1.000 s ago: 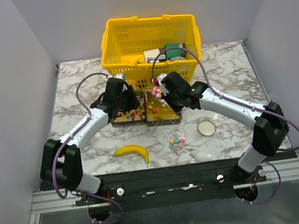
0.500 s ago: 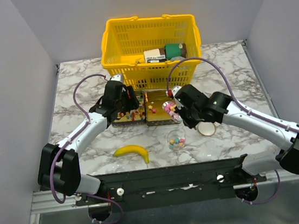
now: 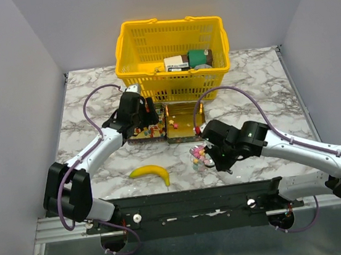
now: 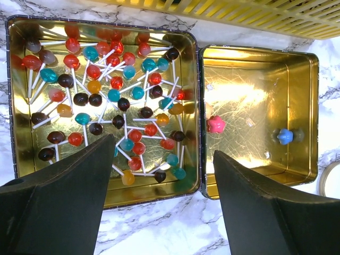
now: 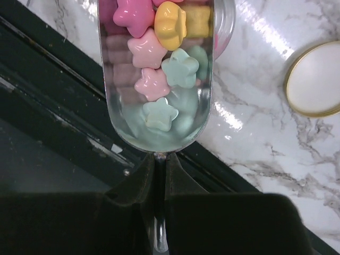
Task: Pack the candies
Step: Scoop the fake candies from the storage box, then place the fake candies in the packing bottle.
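The candies (image 5: 154, 82) are small star-shaped sweets in pink, yellow and pale green, heaped in a metal scoop (image 5: 159, 135). My right gripper (image 5: 159, 164) is shut on the scoop's thin handle. In the top view the right gripper (image 3: 216, 154) holds the scoop over a small glass jar (image 3: 200, 164) with a few candies in it. A pink candy (image 4: 215, 125) and a blue one (image 4: 285, 136) lie in the open gold tin (image 4: 255, 90). My left gripper (image 4: 162, 159) hangs open above the two tins, holding nothing.
A second tin (image 4: 190, 69), left of the gold one, holds dozens of lollipops. A yellow basket (image 3: 169, 40) with boxes stands behind the tins. A banana (image 3: 151, 173) lies near the front edge. The jar's round lid (image 5: 316, 79) lies on the marble beside the jar.
My right arm has carried the loaded scoop from the gold tin toward the front edge, over the jar. The left gripper's jaws have spread wider above the tins.
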You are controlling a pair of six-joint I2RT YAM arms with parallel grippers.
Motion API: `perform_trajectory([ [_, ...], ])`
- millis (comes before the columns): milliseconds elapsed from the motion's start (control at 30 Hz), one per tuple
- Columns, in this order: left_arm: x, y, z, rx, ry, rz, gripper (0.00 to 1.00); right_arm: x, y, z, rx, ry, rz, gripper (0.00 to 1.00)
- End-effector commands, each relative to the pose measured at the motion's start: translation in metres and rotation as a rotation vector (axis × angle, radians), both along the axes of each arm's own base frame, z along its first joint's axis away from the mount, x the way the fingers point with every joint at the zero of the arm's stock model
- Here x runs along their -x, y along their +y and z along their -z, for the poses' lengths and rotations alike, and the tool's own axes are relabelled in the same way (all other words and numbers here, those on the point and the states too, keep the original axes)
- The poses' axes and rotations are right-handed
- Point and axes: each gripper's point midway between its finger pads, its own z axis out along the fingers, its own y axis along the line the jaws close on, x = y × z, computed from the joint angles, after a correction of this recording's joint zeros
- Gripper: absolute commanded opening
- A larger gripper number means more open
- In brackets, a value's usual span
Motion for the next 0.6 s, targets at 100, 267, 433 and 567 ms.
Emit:
perform_trajectory([
  [100,-0.005,0.003,0.004,-0.019,-0.011,-0.023,0.86,0.024,-0.010,-0.013,0.002,0.104,0.072,0.01],
  [267,-0.005,0.001,0.003,-0.014,-0.010,-0.015,0.86,0.034,-0.011,-0.006,0.045,0.176,0.081,0.01],
  [433,-0.005,0.002,-0.001,-0.019,-0.018,-0.013,0.86,0.034,-0.011,-0.004,0.059,0.192,0.102,0.01],
  [567,-0.004,0.002,-0.005,-0.012,-0.031,-0.007,0.86,0.043,-0.004,0.000,0.042,0.279,0.105,0.01],
])
